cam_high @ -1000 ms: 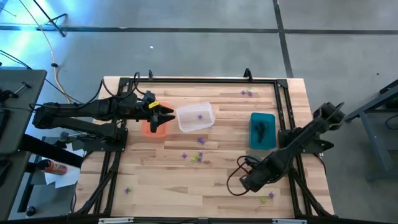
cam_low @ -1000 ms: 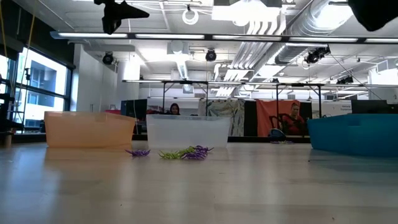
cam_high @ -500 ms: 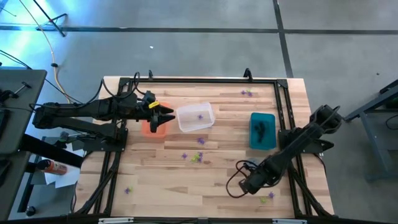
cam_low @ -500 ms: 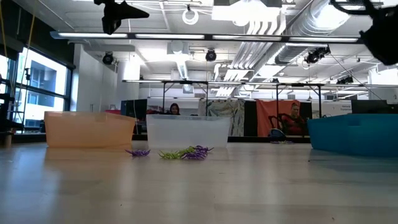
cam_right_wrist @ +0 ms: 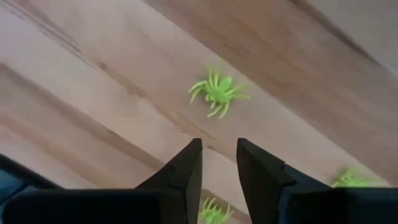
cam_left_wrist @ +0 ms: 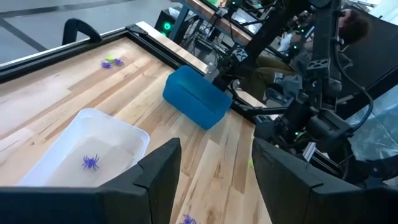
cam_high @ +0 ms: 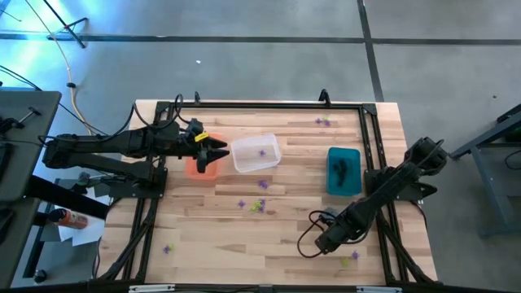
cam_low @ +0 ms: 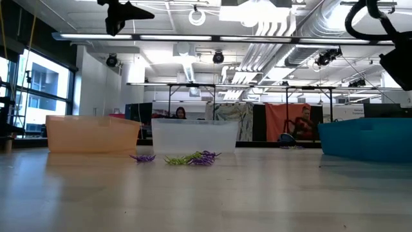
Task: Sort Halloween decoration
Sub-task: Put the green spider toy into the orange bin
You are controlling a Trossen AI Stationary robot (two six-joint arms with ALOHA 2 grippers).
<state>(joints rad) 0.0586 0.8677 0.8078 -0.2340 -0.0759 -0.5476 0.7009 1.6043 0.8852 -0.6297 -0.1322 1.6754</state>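
The Halloween decoration is tiny plastic spiders. Yellow-green ones [cam_right_wrist: 217, 92] lie on the wood under my right gripper [cam_right_wrist: 219, 165], which points down over the table's near right part [cam_high: 320, 242], open by a narrow gap, touching nothing. More spiders [cam_high: 259, 205] lie mid-table, and two small groups lie apart [cam_high: 324, 122] [cam_high: 168, 249]. A purple spider [cam_left_wrist: 91, 162] lies in the clear bin [cam_high: 256, 153]. My left gripper [cam_high: 221, 150] hovers open over the orange bin [cam_high: 201, 165].
The teal bin [cam_high: 343, 171] with dark pieces inside stands right of centre. A black frame [cam_high: 260, 104] runs along the table's edges. A cable [cam_high: 308, 232] loops beside my right arm. Bare wood lies between the bins and the near edge.
My right gripper has come down toward the table at the near right; in the low view its arm has dropped further into the picture's top right corner. Nothing on the table has moved.
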